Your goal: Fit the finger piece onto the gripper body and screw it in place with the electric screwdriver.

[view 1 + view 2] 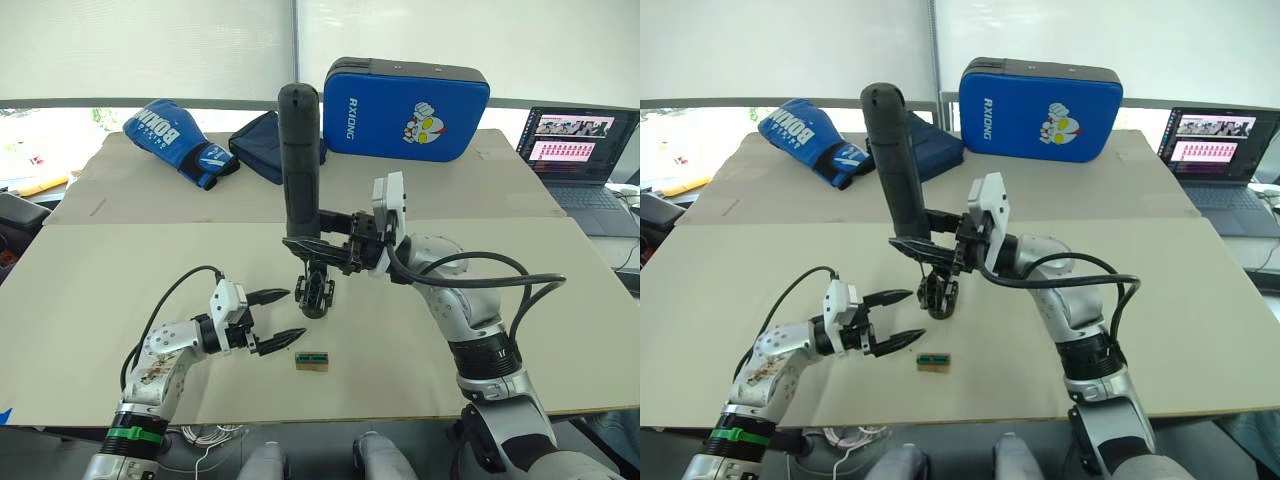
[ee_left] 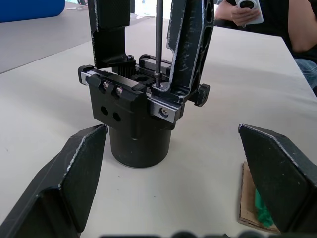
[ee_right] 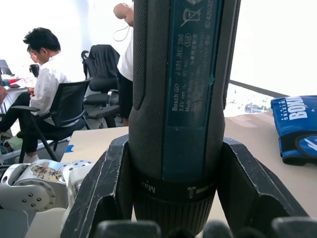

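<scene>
The finger piece (image 2: pixel 190 44) already stands on the gripper body (image 2: pixel 136 119) — screwing is underway. The right gripper (image 1: pixel 310 243) is clamped round the electric screwdriver (image 1: pixel 299 160), bit down on a screw directly below it. The left gripper (image 1: pixel 280 315) waits spread apart, just beside the body.

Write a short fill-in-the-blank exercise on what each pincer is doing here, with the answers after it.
1. The right pincer is shut on the ____.
2. The left pincer is ____ and holds nothing.
3. The screwdriver's bit comes down onto the top of the ____.
4. The small green-and-tan block lies on the ____, apart from the gripper body.

Answers: screwdriver; open; gripper body; table
</scene>
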Available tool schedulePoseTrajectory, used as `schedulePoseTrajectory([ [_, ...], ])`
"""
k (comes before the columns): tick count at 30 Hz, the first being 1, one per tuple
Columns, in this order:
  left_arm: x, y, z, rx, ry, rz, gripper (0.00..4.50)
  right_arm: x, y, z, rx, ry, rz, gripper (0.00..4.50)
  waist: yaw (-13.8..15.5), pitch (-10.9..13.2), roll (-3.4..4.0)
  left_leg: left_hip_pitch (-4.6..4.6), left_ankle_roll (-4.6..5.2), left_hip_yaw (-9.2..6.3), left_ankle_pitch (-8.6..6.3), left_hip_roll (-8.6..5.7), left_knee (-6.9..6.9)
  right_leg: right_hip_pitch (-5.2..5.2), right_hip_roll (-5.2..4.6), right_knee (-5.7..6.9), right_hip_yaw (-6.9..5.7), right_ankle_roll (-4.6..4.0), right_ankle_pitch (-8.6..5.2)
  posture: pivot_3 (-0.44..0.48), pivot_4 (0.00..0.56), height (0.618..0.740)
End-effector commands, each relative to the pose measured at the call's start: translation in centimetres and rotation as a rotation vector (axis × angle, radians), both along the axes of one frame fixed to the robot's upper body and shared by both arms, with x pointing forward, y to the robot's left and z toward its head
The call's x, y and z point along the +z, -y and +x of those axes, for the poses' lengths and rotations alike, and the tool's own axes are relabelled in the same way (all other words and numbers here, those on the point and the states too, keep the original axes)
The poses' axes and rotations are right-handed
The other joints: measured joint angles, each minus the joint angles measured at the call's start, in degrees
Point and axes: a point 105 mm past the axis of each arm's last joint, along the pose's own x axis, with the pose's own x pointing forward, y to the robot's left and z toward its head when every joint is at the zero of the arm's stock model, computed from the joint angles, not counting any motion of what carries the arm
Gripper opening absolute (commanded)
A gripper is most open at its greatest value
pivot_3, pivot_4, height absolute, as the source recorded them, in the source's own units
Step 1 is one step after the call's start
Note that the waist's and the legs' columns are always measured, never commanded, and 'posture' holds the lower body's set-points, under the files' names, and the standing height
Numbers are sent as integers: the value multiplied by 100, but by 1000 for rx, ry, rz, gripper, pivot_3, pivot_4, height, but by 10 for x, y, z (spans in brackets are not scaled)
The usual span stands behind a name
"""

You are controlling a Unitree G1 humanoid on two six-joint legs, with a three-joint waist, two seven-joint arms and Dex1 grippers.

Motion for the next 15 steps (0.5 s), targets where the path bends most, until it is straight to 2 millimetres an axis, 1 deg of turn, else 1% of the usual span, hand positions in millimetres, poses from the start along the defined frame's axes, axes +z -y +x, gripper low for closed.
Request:
schedulePoseTrajectory([
  [1,4,6,2,-1,28,2,4500,15,-1,-10,20,83,30,1937,1,0,0,0,0,0,0,0,0,0,0,0,0,0,0,0,150,740],
  [4,2,9,5,3,25,18,4500,15,-1,-10,19,82,30,1937,-1,0,0,0,0,0,0,-1,0,0,0,1,0,0,0,0,150,740],
  [11,-7,11,20,50,19,64,4500,16,-2,-11,19,84,33,1937,-3,0,0,1,0,0,0,-2,0,0,0,1,0,0,0,0,150,740],
  [15,-13,17,24,33,4,70,4500,16,-2,-11,20,85,33,1937,-1,0,0,0,0,0,0,-2,0,0,0,2,0,0,0,0,150,740],
])
